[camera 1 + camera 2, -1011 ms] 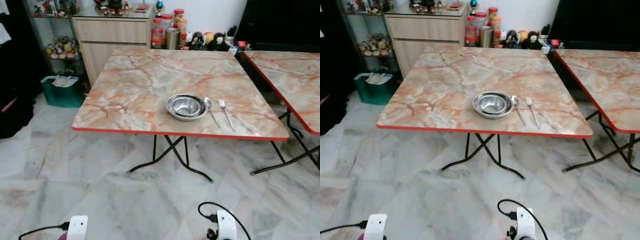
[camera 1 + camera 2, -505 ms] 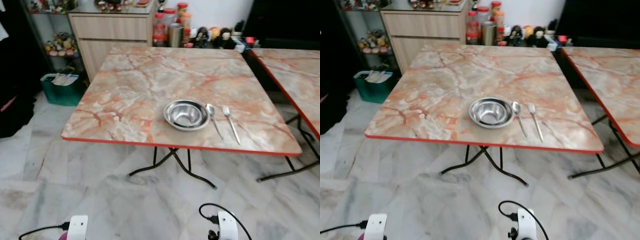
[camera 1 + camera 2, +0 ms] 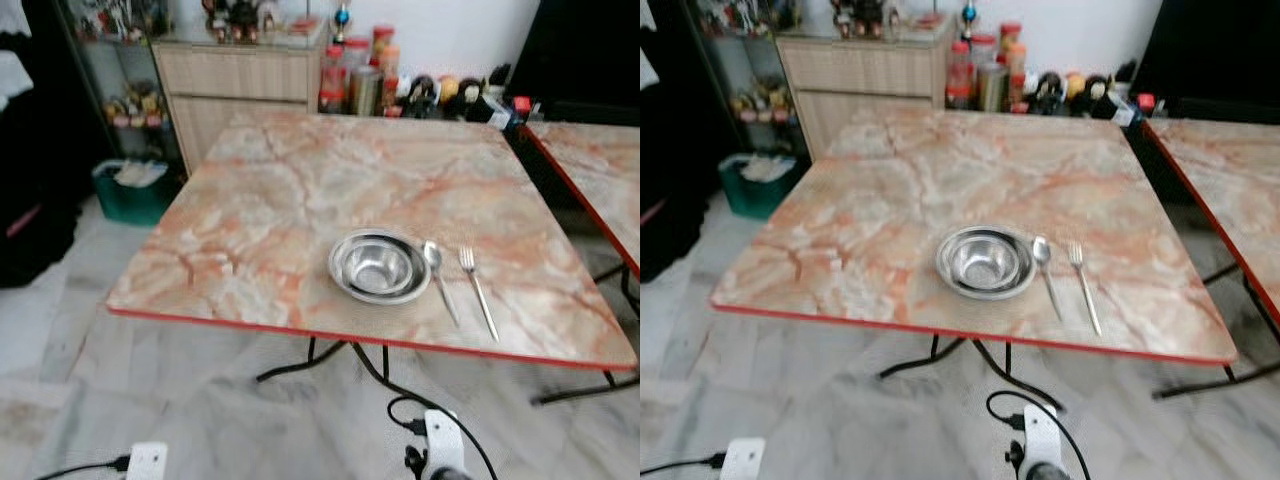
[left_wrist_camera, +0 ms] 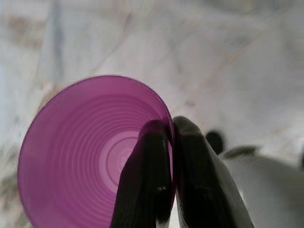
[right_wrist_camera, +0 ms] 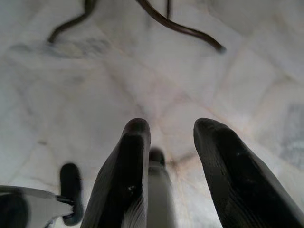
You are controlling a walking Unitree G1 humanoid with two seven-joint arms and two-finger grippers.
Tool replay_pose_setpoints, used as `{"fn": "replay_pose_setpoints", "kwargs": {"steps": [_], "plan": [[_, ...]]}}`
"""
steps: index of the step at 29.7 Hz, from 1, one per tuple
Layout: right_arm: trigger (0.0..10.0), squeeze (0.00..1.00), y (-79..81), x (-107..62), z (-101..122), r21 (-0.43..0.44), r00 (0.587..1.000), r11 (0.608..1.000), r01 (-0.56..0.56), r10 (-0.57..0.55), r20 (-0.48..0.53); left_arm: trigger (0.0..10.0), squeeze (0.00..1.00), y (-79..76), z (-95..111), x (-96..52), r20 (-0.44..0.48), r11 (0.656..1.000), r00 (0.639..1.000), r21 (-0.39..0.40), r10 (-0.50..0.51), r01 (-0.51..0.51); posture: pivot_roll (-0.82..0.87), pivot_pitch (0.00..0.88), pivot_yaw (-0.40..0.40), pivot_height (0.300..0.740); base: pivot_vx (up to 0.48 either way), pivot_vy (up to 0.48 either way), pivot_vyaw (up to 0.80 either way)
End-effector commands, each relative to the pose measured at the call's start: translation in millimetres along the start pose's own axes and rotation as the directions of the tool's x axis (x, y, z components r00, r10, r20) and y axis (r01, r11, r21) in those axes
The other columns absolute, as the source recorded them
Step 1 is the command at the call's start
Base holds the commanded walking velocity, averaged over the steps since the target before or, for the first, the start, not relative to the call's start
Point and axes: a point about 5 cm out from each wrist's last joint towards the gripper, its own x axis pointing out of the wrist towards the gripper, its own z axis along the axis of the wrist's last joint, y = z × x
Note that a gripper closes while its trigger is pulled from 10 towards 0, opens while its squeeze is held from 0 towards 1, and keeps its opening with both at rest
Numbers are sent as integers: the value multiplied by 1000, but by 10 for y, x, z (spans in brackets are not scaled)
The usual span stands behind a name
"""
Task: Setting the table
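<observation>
- Two black fingers [image 4: 190, 180] of the left gripper [image 4: 172, 128] are pressed together on the rim of a purple cup [image 4: 80, 156], one finger inside the cup and one outside; the cup's open mouth faces the wrist camera, with pale marble floor [image 4: 213, 57] behind it.
- Right gripper [image 5: 171, 130] hangs low over the floor with its fingers spread apart and nothing between them; the dark curved legs of the table [image 5: 180, 28] show beyond it.
- Ahead stands a square folding table [image 3: 270, 210] with an orange-veined marble top and a red edge.
- In the middle of its near part sits a shiny metal bowl [image 3: 378, 265].
- Just beside the bowl, on its right, lies a spoon [image 3: 438, 275], and next to that a fork [image 3: 477, 295], both with handles pointing toward the near edge.
- A second table [image 3: 600, 185] of the same kind stands to the right, apart from the first.
- Behind the table are a wooden cabinet [image 3: 240, 85], a row of jars and bottles [image 3: 365, 75], and a green bin [image 3: 135, 190] at the left.
- Both head views are somewhat blurred.
</observation>
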Motion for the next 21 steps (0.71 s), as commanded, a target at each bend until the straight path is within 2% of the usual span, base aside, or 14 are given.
{"fn": "replay_pose_setpoints", "kwargs": {"steps": [1, 9, 14, 16, 17, 21], "plan": [[10000, 0, 1, 9, 65, 1, 1000, 1000, 1, -1, 13, 10000, 0, 36, 23, 4, 10, 1000, 1000, 7, 9, -9, 55, 0, -24, 740, 0, 0, 0], [10000, 0, 7, 11, 73, -1, 1000, 1000, 0, 0, 13, 10000, 0, 107, 3, -2, 15, 999, 999, 7, 48, -48, 60, 0, -26, 740, 0, 0, 0], [10000, 0, 10, 12, 80, 1, 1000, 1000, -1, 1, 14, 10000, 0, 193, 82, 2, 65, 997, 995, -4, 79, -79, 59, 0, -25, 740, 0, 0, 0], [10000, 0, 10, 12, 85, 1, 1000, 1000, -1, 1, 14, 10000, 0, 302, 161, 3, 98, 989, 984, -13, 147, -147, 64, 0, -27, 740, 0, 0, 0], [10000, 0, 10, 12, 85, 1, 1000, 1000, -1, 1, 14, 10000, 0, 302, 161, 3, 98, 989, 984, -13, 147, -147, 64, 0, -27, 740, 0, 0, 0], [10000, 0, 11, 13, 91, -1, 1000, 1000, -1, 1, 14, 10000, 0, 576, 414, -18, 197, 948, 928, -85, 317, -306, 62, 0, -29, 740, 0, 0, 0]]}}
